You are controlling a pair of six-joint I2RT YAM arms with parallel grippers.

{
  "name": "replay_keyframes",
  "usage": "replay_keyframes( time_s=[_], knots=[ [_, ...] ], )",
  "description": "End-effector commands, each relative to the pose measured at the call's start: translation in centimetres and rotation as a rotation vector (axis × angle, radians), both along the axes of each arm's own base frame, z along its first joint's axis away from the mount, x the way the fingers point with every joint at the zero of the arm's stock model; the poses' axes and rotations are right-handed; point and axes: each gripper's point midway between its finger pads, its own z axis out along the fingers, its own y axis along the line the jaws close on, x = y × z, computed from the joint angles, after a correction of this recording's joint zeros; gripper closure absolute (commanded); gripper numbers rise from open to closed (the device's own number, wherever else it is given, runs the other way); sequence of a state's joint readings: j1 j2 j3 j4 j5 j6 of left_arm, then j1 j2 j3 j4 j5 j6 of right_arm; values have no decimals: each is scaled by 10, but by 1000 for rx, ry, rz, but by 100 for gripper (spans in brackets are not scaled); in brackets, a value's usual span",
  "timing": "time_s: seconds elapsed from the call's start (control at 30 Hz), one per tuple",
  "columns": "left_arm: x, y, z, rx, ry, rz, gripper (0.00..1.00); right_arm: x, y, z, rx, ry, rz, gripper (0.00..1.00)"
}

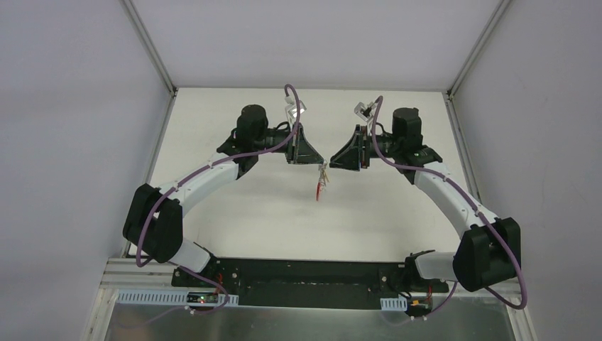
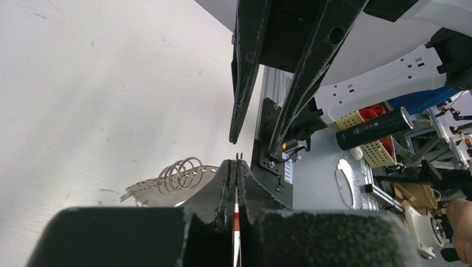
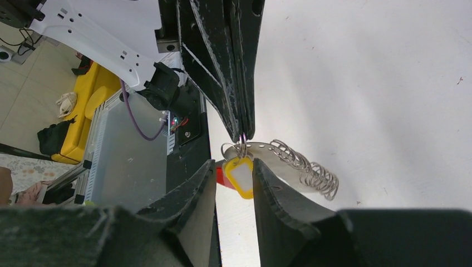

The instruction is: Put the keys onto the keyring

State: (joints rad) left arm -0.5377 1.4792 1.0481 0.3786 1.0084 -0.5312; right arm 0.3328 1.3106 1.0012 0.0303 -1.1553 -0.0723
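**A:** Where are the keys (image 3: pixel 303 169)?

**B:** They hang from a thin ring (image 3: pixel 240 146) over the middle of the table (image 1: pixel 248 206), just below the point where the two arms meet; they are grey, with loop heads, and fan out from the ring toward the far side; I cannot tell whether the lowest one touches the table.

**A:** What holds the ring?

**B:** The left gripper (image 3: pixel 244 133); its jaws are clenched flat together with the wire of the ring pinched at their very tips; in its own wrist view a thin red and white strip shows in the seam between its fingers.

**A:** And the right gripper (image 3: pixel 234 164)?

**B:** It faces the left one tip to tip, coming from the right; its jaws stand apart and grasp nothing; in its wrist view the ring hangs just beyond the gap between its fingers.

**A:** Is anything else on the ring?

**B:** A yellow tag (image 3: pixel 241 177) with a white window hangs under the ring, on the near side of the keys; seen from the right wrist it sits in the gap between the fingers, close by the far one, though I cannot tell whether they touch; a red tag (image 3: pixel 220 175) shows just behind it, and from above it dangles lowest of all.
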Motion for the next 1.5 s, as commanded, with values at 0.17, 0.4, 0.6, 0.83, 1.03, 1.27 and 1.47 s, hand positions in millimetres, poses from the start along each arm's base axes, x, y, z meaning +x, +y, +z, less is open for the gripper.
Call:
replay_keyframes(
  time_s=[0.17,0.4,0.6,0.83,1.03,1.27,1.47],
  knots=[
    [0,-5,16,-29,-7,1,100,2,8,-8,30,17,39,70],
    [1,-9,9,-23,17,-10,100,0,12,-9,35,30,58,71],
    [0,-9,9,-26,16,-16,100,-1,13,-11,36,33,70,78],
    [-1,-9,11,-29,9,-23,100,-1,13,-15,31,43,67,79],
    [-2,-7,14,-34,-6,-23,100,-2,12,-16,24,40,69,79],
    [-3,-7,14,-35,-8,-26,100,-1,12,-21,18,49,71,80],
    [-3,-7,16,-38,-13,-27,100,-1,13,-24,13,59,71,81]
  ],
)
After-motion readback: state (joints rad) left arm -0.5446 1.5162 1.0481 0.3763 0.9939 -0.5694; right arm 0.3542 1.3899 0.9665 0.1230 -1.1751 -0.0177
